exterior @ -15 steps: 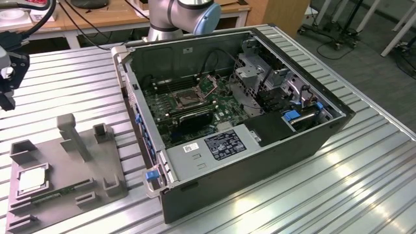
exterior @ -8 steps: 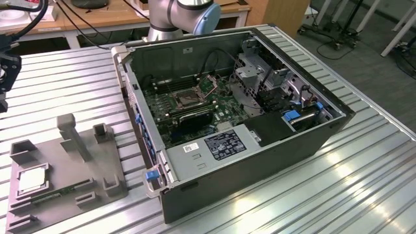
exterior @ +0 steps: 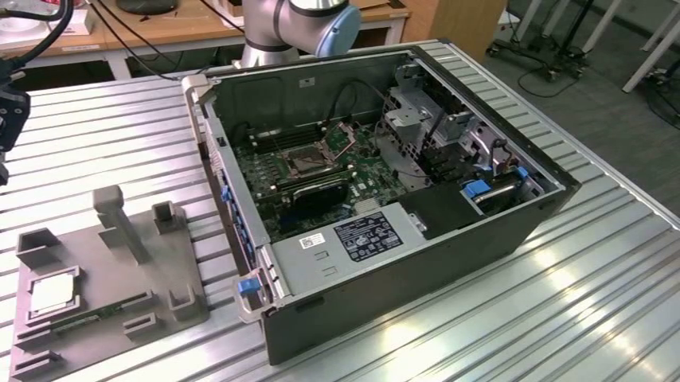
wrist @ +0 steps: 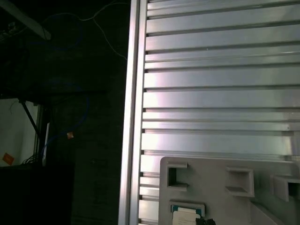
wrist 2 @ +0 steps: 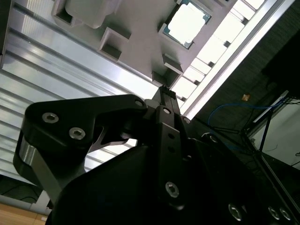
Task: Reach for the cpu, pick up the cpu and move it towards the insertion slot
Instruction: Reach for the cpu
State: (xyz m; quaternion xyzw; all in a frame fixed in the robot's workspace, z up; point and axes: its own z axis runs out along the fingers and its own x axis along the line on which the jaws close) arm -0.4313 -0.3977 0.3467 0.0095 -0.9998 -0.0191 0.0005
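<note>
Cpu (exterior: 53, 293) lies flat in a recess of the grey tray (exterior: 101, 278) on the slatted table (exterior: 107, 143), well apart from the slot (exterior: 302, 163) inside the open case (exterior: 425, 263). In the second wrist view the gripper (wrist 2: 163, 96) hangs over the tray, clear of the cpu (wrist 2: 187, 22); it is pressed together

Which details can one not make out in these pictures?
The cpu: first wrist view, cut off by the picture's edge.
The slot: exterior view, too small to see its contacts.
The board: exterior view, near part hidden under the labelled cover.
</note>
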